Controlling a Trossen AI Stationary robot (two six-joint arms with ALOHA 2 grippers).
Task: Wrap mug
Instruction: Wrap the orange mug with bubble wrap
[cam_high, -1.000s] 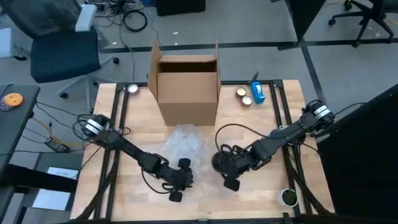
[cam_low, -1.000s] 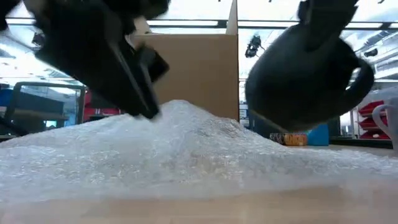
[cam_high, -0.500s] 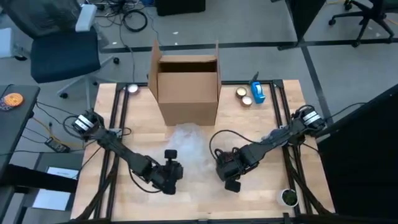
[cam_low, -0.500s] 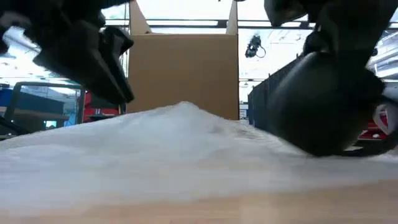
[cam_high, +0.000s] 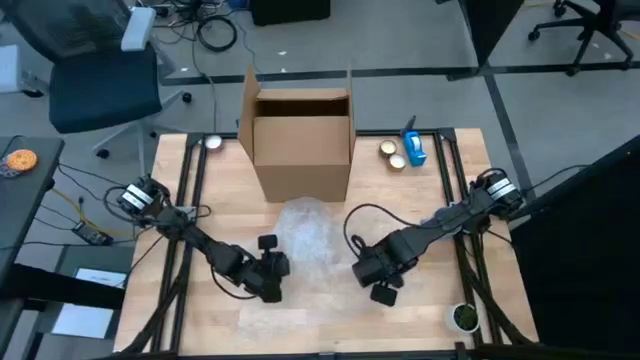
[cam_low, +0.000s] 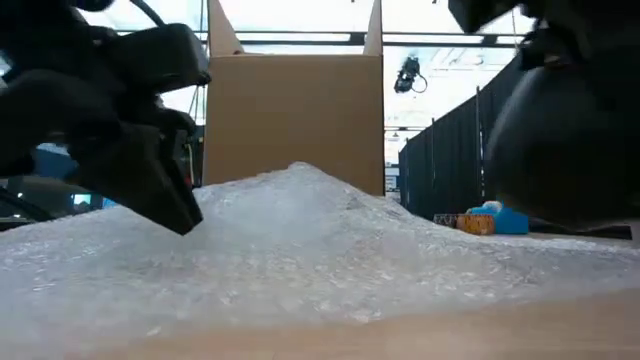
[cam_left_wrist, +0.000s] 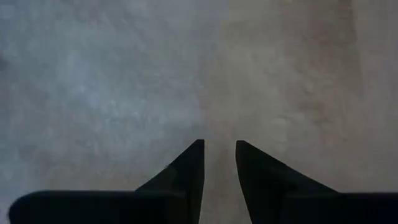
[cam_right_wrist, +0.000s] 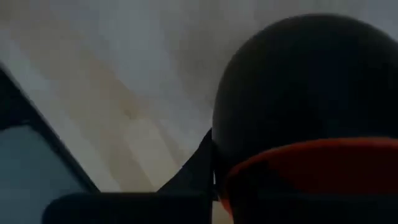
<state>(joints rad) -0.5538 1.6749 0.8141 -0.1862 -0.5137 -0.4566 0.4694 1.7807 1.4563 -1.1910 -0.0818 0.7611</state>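
I have the right gripper (cam_high: 378, 283) clamped on the black mug (cam_right_wrist: 298, 87), held off the desk near its front edge, just right of the bubble wrap (cam_high: 305, 245), I judge so it can be set on the sheet. My left gripper (cam_left_wrist: 219, 163), fingers almost closed and empty, hangs over the wrap's left edge.

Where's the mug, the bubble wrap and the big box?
mug (cam_right_wrist: 298, 81), right wrist view, its dark rounded side
bubble wrap (cam_low: 300, 250), low view, middle of the heap
cardboard box (cam_high: 300, 150), high view, front wall
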